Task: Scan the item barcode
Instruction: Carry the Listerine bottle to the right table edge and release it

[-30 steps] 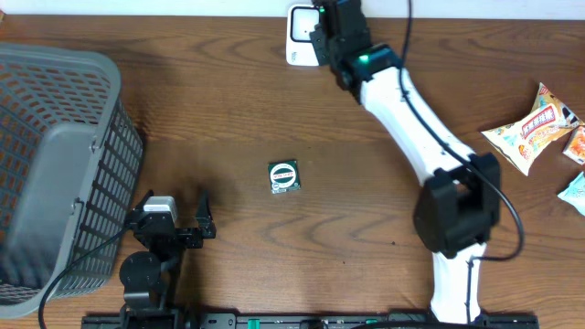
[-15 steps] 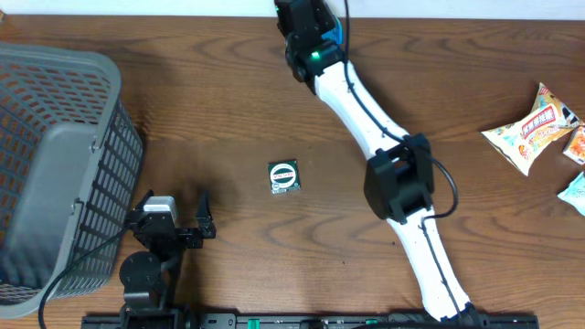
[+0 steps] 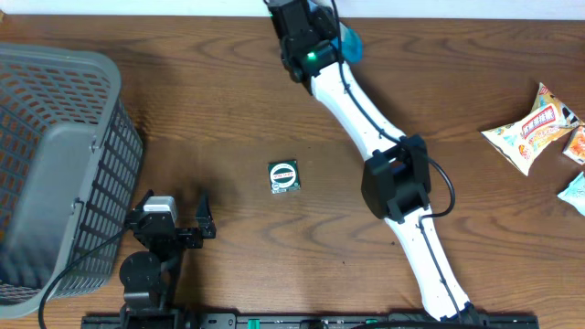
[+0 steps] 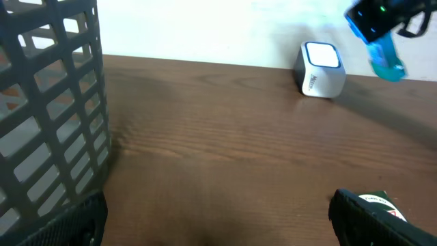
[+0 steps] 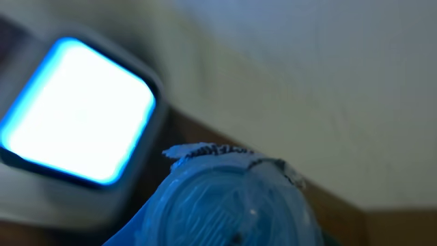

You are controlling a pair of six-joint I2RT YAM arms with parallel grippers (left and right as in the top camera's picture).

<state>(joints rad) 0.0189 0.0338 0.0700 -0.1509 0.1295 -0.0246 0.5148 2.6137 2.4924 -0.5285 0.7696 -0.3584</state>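
Observation:
The item, a small blue plastic cup (image 3: 350,41), hangs at the table's far edge with my right gripper (image 3: 333,38) shut on it. In the right wrist view the blue cup (image 5: 232,205) fills the lower frame, hiding the fingers, and the scanner's lit window (image 5: 75,130) glows just left of it. From the left wrist view the white scanner (image 4: 319,68) stands on the table, with the blue cup (image 4: 382,58) held up to its right. The overhead view hides the scanner under the right arm. My left gripper (image 4: 218,232) rests open and holds nothing near the front edge (image 3: 187,228).
A grey mesh basket (image 3: 55,164) fills the left side, close to my left arm. A small green-and-black square packet (image 3: 284,176) lies mid-table. Snack bags (image 3: 535,128) lie at the right edge. The right arm (image 3: 384,146) stretches diagonally across the table.
The right arm has swung left along the far edge and now covers the scanner in the overhead view, with the blue cup showing to its right. The left arm has not moved.

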